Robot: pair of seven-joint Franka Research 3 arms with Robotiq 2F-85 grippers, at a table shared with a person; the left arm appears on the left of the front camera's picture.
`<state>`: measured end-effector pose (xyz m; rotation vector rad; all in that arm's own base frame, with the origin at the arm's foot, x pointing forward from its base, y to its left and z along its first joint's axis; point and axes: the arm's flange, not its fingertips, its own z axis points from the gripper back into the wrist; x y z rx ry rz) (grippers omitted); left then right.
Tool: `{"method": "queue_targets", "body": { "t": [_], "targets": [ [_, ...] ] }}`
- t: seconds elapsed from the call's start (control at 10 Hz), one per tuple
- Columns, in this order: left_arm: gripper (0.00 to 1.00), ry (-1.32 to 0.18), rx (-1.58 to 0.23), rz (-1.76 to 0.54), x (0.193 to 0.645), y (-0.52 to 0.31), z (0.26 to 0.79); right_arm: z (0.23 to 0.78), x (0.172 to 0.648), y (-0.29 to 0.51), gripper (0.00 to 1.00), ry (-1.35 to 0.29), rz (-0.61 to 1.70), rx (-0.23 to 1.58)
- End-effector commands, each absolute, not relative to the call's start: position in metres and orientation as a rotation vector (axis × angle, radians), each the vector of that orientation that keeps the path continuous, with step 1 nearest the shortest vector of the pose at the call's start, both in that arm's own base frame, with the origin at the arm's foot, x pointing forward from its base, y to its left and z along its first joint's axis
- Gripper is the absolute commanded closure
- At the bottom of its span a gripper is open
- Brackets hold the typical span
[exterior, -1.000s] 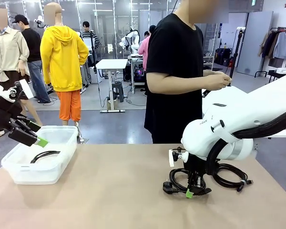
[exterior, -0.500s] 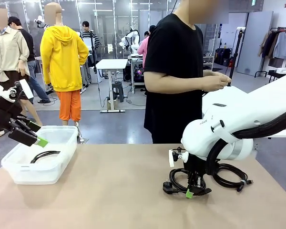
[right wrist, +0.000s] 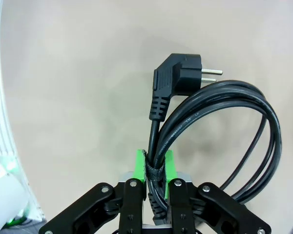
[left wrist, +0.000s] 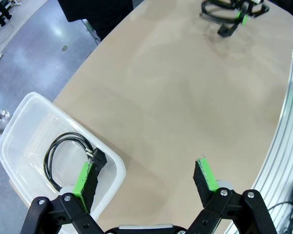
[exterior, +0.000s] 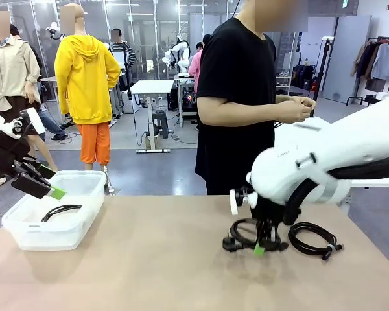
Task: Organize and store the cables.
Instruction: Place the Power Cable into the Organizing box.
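Observation:
My right gripper [exterior: 259, 248] is shut on the tied part of a black coiled cable [exterior: 246, 234], which hangs just above the table. In the right wrist view the green pads [right wrist: 139, 165] pinch the cable [right wrist: 219, 112] and its plug [right wrist: 180, 78] points away. A second coiled cable [exterior: 314, 238] lies on the table just to the right. Another cable [exterior: 59, 211] lies in the clear plastic bin [exterior: 26, 234] at the left. My left gripper [exterior: 48, 188] hovers open over that bin. The left wrist view shows the left gripper [left wrist: 146, 170] open above the bin [left wrist: 19, 122] and its cable [left wrist: 63, 151].
A person in a black shirt [exterior: 236, 91] stands at the far edge, hands [exterior: 298, 107] together on a thin black cord. The tan table [exterior: 149, 259] is bare between the bin and the held cable. My right arm's white body [exterior: 324, 162] overhangs the right side.
My right arm has risen and shifted slightly, lifting the held cable a little off the table. The left arm has stayed still.

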<state>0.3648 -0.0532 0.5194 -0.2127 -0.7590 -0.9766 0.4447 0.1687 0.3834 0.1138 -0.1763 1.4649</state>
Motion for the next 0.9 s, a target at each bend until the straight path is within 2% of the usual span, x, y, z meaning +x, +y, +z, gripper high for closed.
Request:
{"method": "queue_targets", "body": {
  "t": [0.0, 0.3, 0.8],
  "targets": [
    [0.0, -0.76, -0.199, -0.96, 0.364, -0.054, 0.521, 0.45, 0.437, 0.186, 0.82, -0.166, 1.502, 0.056],
    [0.0, -0.76, -0.199, -0.96, 0.364, -0.054, 0.521, 0.477, 0.446, 0.234, 0.82, -0.182, 1.553, 0.048],
    [0.0, -0.76, -0.199, -0.96, 0.364, -0.054, 0.521, 0.454, 0.459, 0.387, 0.82, -0.163, 1.67, 0.008]
  ]
}}
